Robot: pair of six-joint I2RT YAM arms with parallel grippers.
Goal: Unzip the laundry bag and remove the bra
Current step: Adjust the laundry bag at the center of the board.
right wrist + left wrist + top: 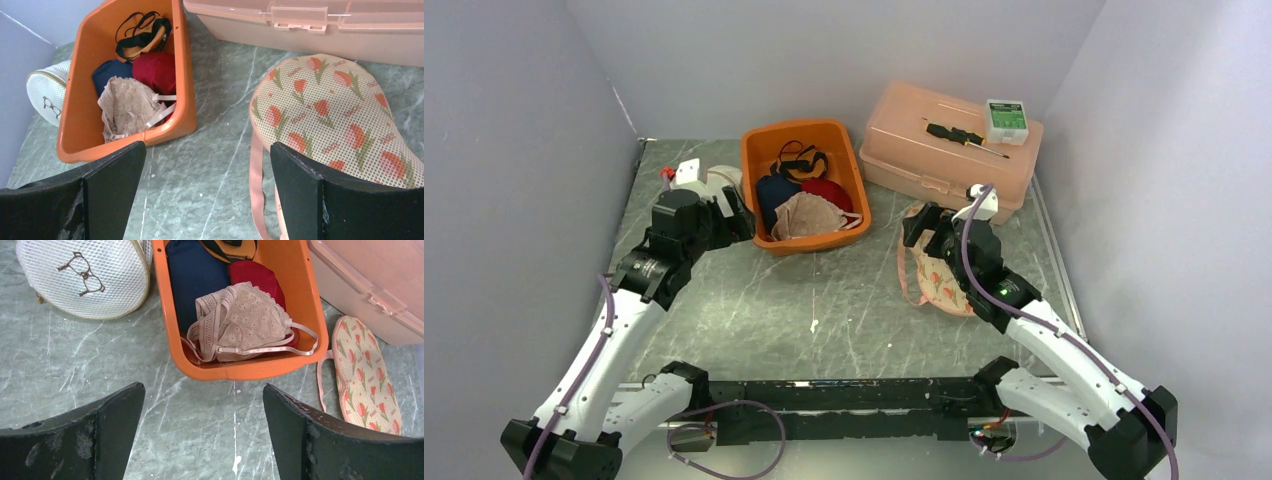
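A floral mesh laundry bag (939,280) with a pink strap lies flat and closed on the table at the right; it also shows in the right wrist view (330,110) and the left wrist view (367,375). A white mesh laundry bag (724,180) (85,277) sits left of the orange bin (754,190). A beige lace bra (250,322) (127,107) lies on top in the bin. My left gripper (734,215) (202,389) is open and empty beside the bin. My right gripper (921,228) (207,145) is open and empty over the floral bag's left edge.
The orange bin (260,370) also holds navy, red and black-orange garments. A pink plastic box (924,150) stands at the back right with a screwdriver (964,137) and a small green-and-white box (1006,118) on top. Grey walls enclose the table.
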